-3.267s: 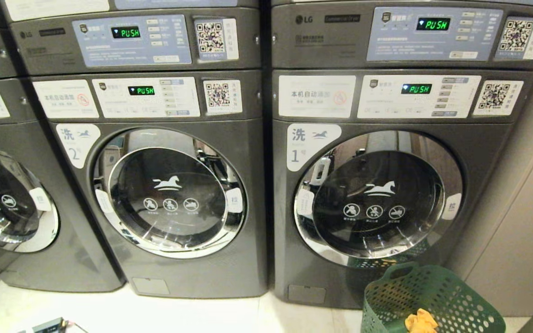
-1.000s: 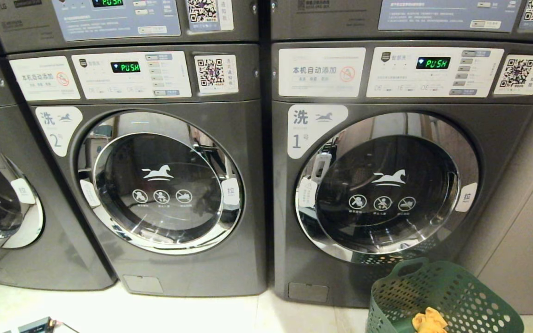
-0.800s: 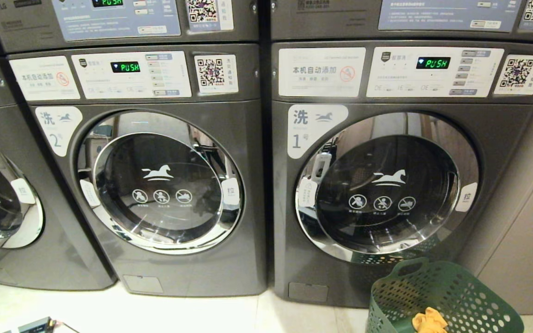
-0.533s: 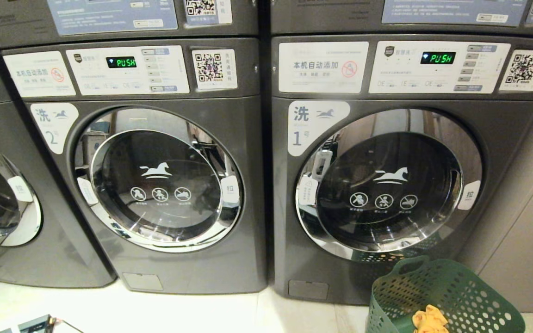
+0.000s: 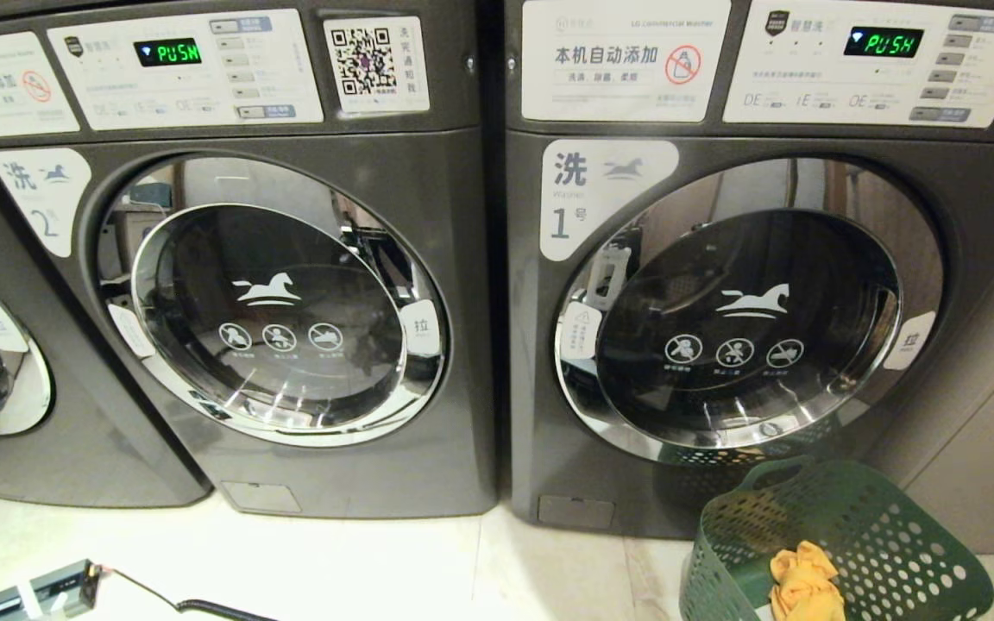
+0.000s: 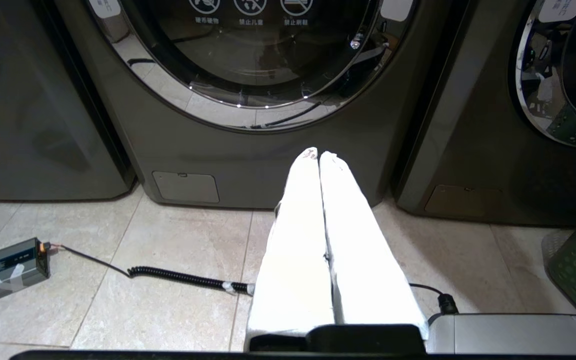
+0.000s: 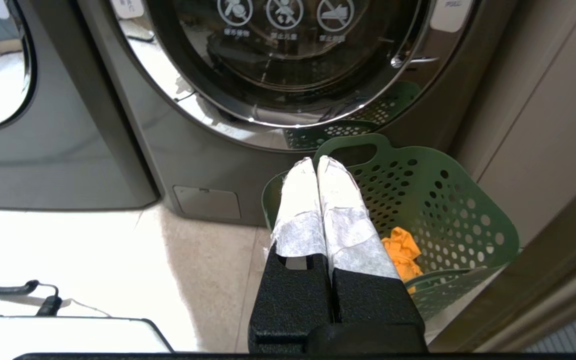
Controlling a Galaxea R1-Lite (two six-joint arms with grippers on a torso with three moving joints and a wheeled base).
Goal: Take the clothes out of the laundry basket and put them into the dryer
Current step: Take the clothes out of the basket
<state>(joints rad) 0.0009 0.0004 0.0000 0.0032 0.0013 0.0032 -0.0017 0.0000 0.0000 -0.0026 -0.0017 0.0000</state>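
Nothing's been grabbed yet. The clothes (image 5: 803, 582), one yellow-orange bundle, sit at the bottom of the green laundry basket (image 5: 885, 539), which stands on the floor at the near right, just in front of the washer marked 1 (image 5: 747, 285). The dryer itself isn't in any view; only lower machines with the horse logo show, so I'd guess it sits higher up in the stack marked 2.

Both claws are pressed together and empty. The right gripper (image 7: 316, 161) points at the basket's far left rim, and the left gripper (image 6: 318, 152) hangs over the tiles in front of the washer marked 2 (image 5: 273, 293).

What could go wrong:
- A closed claw going into the basket would just shove the cloth or tip the light basket over, so it has to open first.
- The cloth lies low against the wall, so the fingers could snag in the holes.
- The doors look alike, so it'd be easy to load a washer, or the wrong stack.
- A coiled cable (image 6: 183, 276) and a small grey box (image 5: 35, 591) lie on the floor at the near left, a tangle risk if the base rolls.

Count: three washer doors in the head view, one basket, one bundle, one cable, one box.
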